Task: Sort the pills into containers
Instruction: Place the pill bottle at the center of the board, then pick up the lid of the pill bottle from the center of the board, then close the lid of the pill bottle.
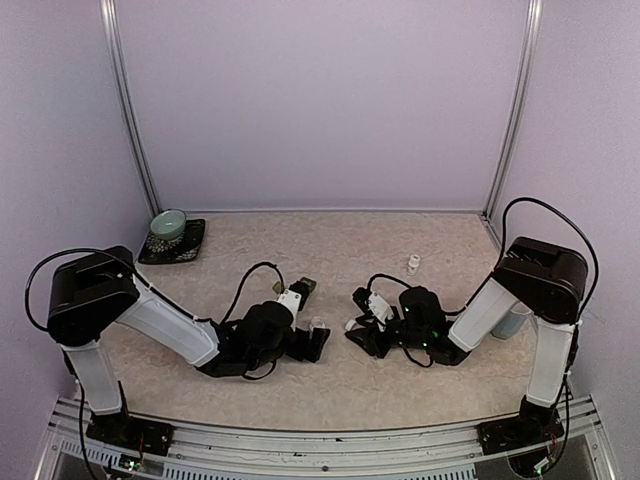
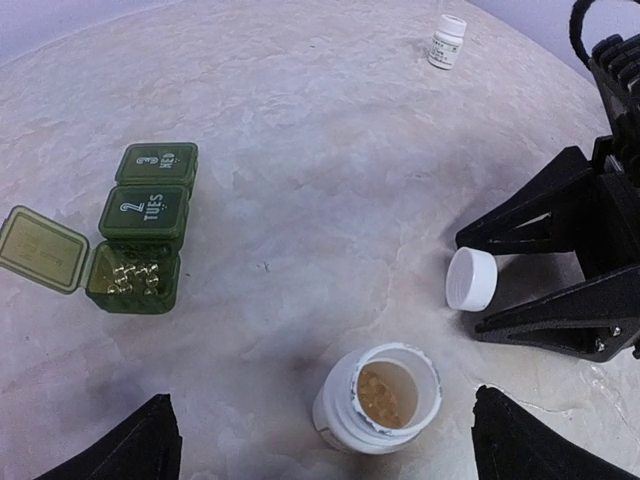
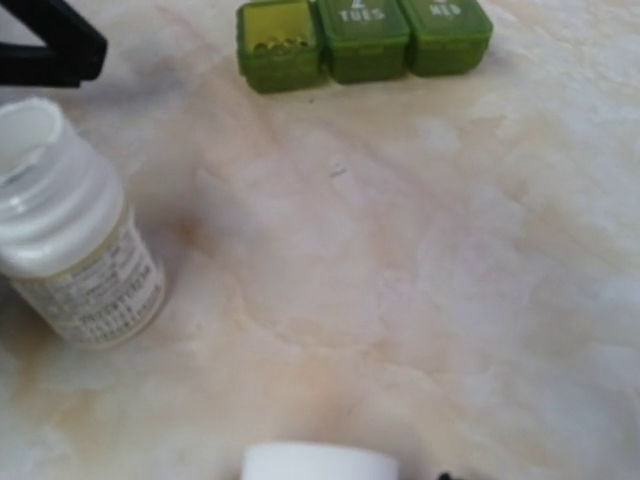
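The containers [image 2: 145, 228], a dark green strip of three compartments, lie on the table. The nearest compartment is open, its lid [image 2: 40, 248] folded out and pills [image 2: 130, 279] inside. They also show in the right wrist view as containers [image 3: 365, 35]. A white pill bottle [image 2: 378, 398] stands uncapped, with yellowish pills in it. My left gripper [image 2: 320, 395] is open wide around it, both fingers apart from it. My right gripper [image 1: 356, 325] is closing on the bottle's white cap [image 2: 470, 278], low over the table just right of the bottle [image 1: 318, 323].
A small capped white bottle [image 1: 413, 263] stands farther back on the right. A pale green bowl [image 1: 168, 225] sits on a dark tray [image 1: 190, 250] at the back left. A pale blue mug [image 1: 515, 322] is partly hidden behind the right arm.
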